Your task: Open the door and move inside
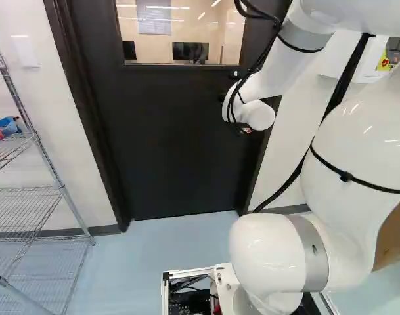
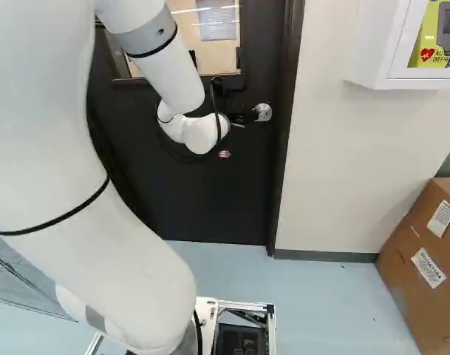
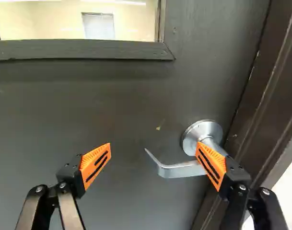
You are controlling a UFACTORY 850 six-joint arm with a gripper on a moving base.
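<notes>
Dark grey, the door (image 3: 112, 96) stands shut ahead of me at twelve o'clock, its window (image 3: 122, 21) toward eleven. My pincer (image 2: 242, 117) is spread wide, gripping nothing. Its finger at three o'clock overlaps the silver lever handle (image 3: 184, 169); I cannot tell if they touch. The lever's tip points into my gap, its round rose (image 3: 193, 132) at two.

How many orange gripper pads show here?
2, both in the wrist view on the open gripper: one pad overlapping the lever handle, the other pad in front of the door alone.
</notes>
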